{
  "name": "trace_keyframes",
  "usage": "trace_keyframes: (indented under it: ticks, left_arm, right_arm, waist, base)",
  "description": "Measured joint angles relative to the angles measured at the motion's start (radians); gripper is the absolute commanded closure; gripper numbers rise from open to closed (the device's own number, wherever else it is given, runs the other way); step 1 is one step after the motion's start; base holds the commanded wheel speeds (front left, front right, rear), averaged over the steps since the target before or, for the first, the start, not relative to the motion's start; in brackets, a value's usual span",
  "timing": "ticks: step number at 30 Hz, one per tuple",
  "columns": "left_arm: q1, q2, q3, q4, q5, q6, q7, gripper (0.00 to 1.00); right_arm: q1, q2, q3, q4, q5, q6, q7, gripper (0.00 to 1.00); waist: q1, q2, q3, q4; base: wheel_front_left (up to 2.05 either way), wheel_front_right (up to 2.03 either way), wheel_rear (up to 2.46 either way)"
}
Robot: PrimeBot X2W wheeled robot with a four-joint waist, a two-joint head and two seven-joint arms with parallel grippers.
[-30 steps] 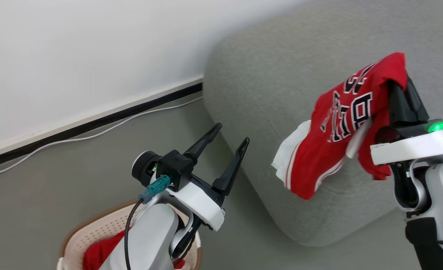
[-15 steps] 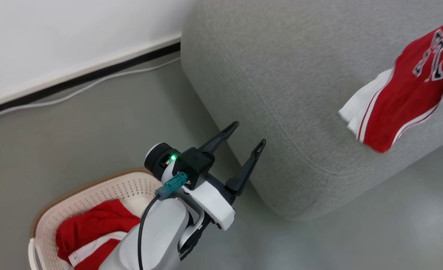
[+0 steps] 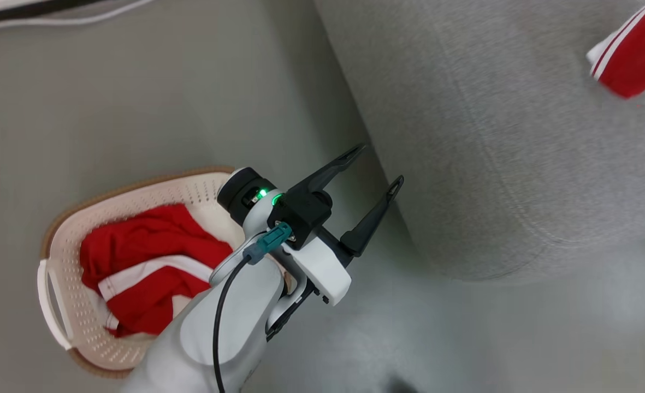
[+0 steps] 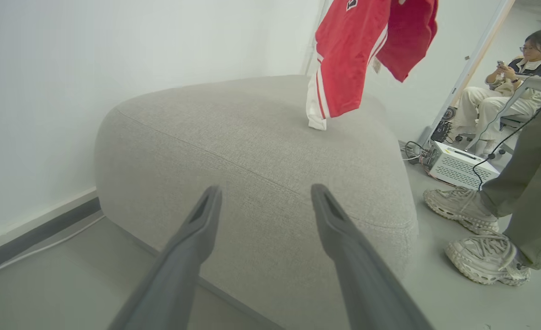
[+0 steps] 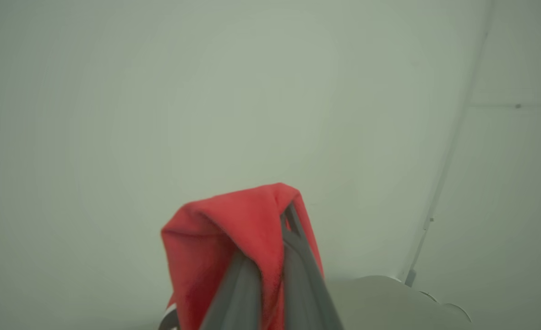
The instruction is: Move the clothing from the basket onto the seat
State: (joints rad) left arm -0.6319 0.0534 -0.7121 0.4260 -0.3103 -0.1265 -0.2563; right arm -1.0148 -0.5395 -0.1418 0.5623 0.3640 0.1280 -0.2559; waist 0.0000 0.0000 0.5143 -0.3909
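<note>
The right gripper (image 5: 288, 220) is squeezing its two fingers together on a fold of the red jersey (image 4: 348, 55) and holding it up in the air. The jersey is hanging long-ways, top to bottom, with its white end pointing down at the seat (image 4: 252, 137). That white end is dangling over the far right part of the seat top. I cannot tell if it is touching the grey cloth. So the seat is lying right under the jersey, and I am thinking the next move is just going down and letting go.

The left gripper (image 3: 378, 164) is holding its fingers wide apart with nothing between them. It is hovering beside the near left corner of the seat and pointing at it. The basket (image 3: 54, 240) is sitting on the floor (image 3: 109, 98) to the left of this gripper. A red garment (image 3: 147, 240) with a white stripe is lying bunched up inside it. The left arm is much nearer to the basket than the right arm, so it looks like the one for that job. But it is pointing away from the basket and needs turning round and down.
</note>
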Motion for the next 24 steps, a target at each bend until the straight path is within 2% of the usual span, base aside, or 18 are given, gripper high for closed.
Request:
trace_keyframes:
  ticks: [11, 14, 18, 24]
  left_arm:
    - [-0.054, 0.000, -0.027, 0.004, 0.004, 0.000, 0.000, 0.00]
    - [-0.054, 0.000, -0.030, 0.001, 0.002, 0.000, 0.000, 0.00]
    - [-0.055, 0.000, -0.031, -0.004, 0.001, 0.000, 0.000, 0.00]
    - [-0.055, -0.001, -0.029, -0.010, -0.008, 0.002, 0.000, 0.00]
  right_arm:
    - [-0.243, -0.054, -0.166, 0.277, -0.049, 0.000, 0.000, 1.00]
    - [-0.265, -0.045, -0.161, 0.319, -0.048, 0.000, 0.000, 1.00]
    - [-0.252, 0.011, -0.130, 0.390, -0.029, 0.000, 0.000, 1.00]
    - [-0.120, 0.055, -0.076, 0.438, 0.014, 0.000, 0.000, 1.00]
  waist:
    - [0.0000, 0.0000, 0.151, 0.114]
    - [0.0000, 0.0000, 0.182, 0.143]
    - [0.0000, 0.0000, 0.208, 0.171]
    - [0.0001, 0.0000, 0.200, 0.171]
  base:
    - [0.00, 0.00, 0.00]
    - [0.00, 0.00, 0.00]
    - [0.00, 0.00, 0.00]
    - [0.00, 0.00, 0.00]
